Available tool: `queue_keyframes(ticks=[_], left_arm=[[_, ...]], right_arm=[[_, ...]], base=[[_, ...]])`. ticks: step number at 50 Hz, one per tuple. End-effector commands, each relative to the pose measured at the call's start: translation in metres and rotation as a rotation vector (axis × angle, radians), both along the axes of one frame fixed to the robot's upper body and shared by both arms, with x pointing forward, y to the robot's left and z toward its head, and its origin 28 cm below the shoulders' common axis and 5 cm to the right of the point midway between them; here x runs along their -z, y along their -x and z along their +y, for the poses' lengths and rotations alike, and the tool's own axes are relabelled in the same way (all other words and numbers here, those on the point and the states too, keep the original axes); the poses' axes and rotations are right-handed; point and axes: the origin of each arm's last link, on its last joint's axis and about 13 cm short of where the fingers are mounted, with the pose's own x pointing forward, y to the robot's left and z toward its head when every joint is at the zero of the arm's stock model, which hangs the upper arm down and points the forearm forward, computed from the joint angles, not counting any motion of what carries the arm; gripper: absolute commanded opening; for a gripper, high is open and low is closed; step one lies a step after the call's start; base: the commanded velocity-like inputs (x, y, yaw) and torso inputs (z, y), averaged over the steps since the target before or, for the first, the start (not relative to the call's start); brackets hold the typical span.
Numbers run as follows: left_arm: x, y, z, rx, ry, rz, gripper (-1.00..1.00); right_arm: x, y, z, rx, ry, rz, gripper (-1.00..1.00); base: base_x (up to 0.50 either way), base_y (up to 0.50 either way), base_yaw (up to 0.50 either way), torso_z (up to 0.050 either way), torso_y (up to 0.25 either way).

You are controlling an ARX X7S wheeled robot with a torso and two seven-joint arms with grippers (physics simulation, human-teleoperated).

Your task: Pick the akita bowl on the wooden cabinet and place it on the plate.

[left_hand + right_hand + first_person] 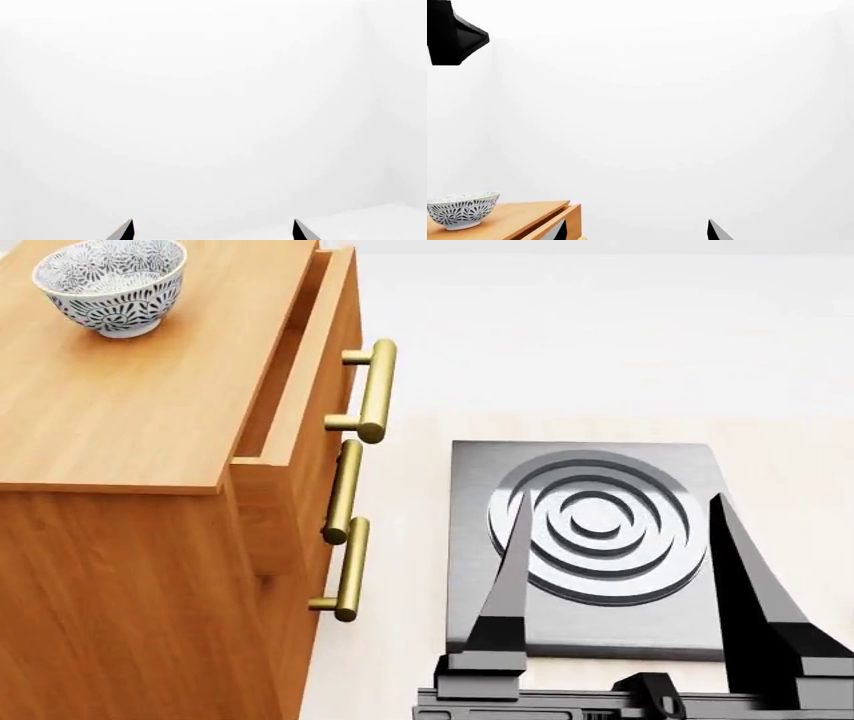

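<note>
Resting: bowl (110,284) upright on cabinet (127,410) top, upper left.
Gripper (617,505): probably the right one, fingers spread wide, empty.
Left gripper (213,230): tips apart, empty.

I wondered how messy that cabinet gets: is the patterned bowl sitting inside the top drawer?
No, the akita bowl stands on the flat top of the wooden cabinet, beside the slightly open drawer.
</note>
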Motion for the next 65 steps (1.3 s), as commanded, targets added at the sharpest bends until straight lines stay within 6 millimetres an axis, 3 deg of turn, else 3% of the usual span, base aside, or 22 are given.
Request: queue_keyframes(ticks=[1, 8, 25, 33, 53, 65], left_arm=[[-0.028, -0.022, -0.001, 0.112, 0.0, 0.087, 1.0], [-0.036, -0.041, -0.003, 0.134, 0.023, 0.17, 1.0], [-0.078, -0.078, -0.017, 0.098, -0.046, 0.223, 1.0], [-0.075, -0.086, -0.016, 0.065, -0.076, 0.269, 1.0], [-0.068, -0.089, -0.002, -0.123, 0.039, 0.369, 1.0], [-0.06, -0.094, 0.02, -0.206, 0.109, 0.406, 1.0]], right_arm=[[0.0, 0.0, 0.0, -0.002, -0.002, -0.001, 1.0], [0.0, -0.001, 0.0, -0.004, -0.004, 0.002, 1.0], [0.0, -0.001, -0.001, -0.011, -0.02, 0.005, 1.0], [0.0, 0.0, -0.001, -0.013, -0.021, 0.003, 1.0], [-0.001, -0.001, -0.003, -0.01, -0.026, 0.002, 1.0], [0.0, -0.001, -0.003, -0.01, -0.027, 0.005, 1.0]], base=[[0.0, 0.0, 0.0, 0.0, 0.0], [0.0, 0.0, 0.0, 0.0, 0.0], [0.0, 0.0, 0.0, 0.0, 0.0], [0.0, 0.0, 0.0, 0.0, 0.0], [0.0, 0.0, 0.0, 0.0, 0.0], [0.0, 0.0, 0.0, 0.0, 0.0]])
